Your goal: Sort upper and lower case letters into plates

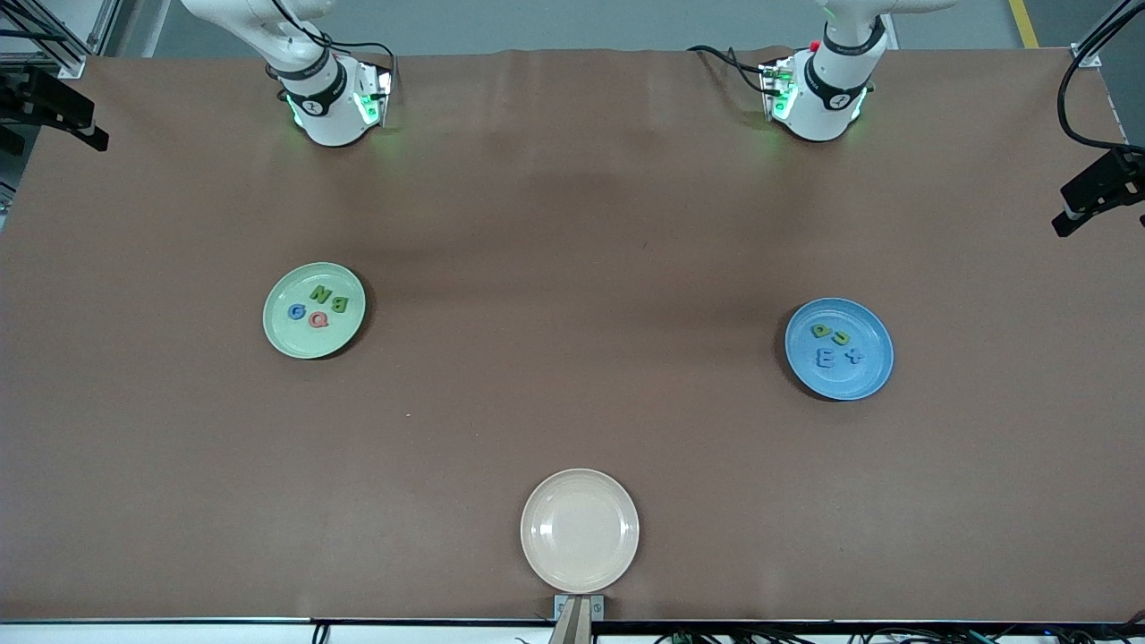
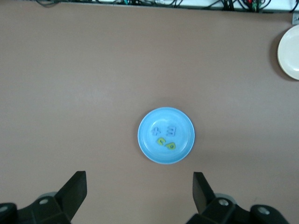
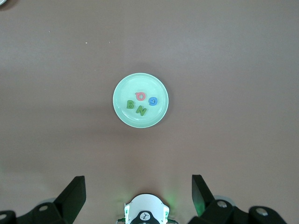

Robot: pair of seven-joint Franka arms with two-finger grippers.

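The pale green plate (image 1: 288,340) lies toward the right arm's end of the table and holds a green N (image 1: 320,292), a green B (image 1: 340,303), a blue G (image 1: 296,311) and a red Q (image 1: 318,319). The blue plate (image 1: 860,380) lies toward the left arm's end and holds two green letters (image 1: 820,330), a blue E (image 1: 826,360) and a blue plus-like t (image 1: 854,355). My left gripper (image 2: 139,182) is open and empty, high over the table beside the blue plate (image 2: 183,125). My right gripper (image 3: 138,184) is open and empty, high over the table in front of its own base, with the green plate (image 3: 124,89) below. Both grippers show in the front view.
An empty cream-beige plate (image 1: 580,530) sits near the table's front edge, midway between the two ends; it also shows in the left wrist view (image 2: 289,46). Both arm bases (image 1: 331,107) stand along the table's edge farthest from the front camera.
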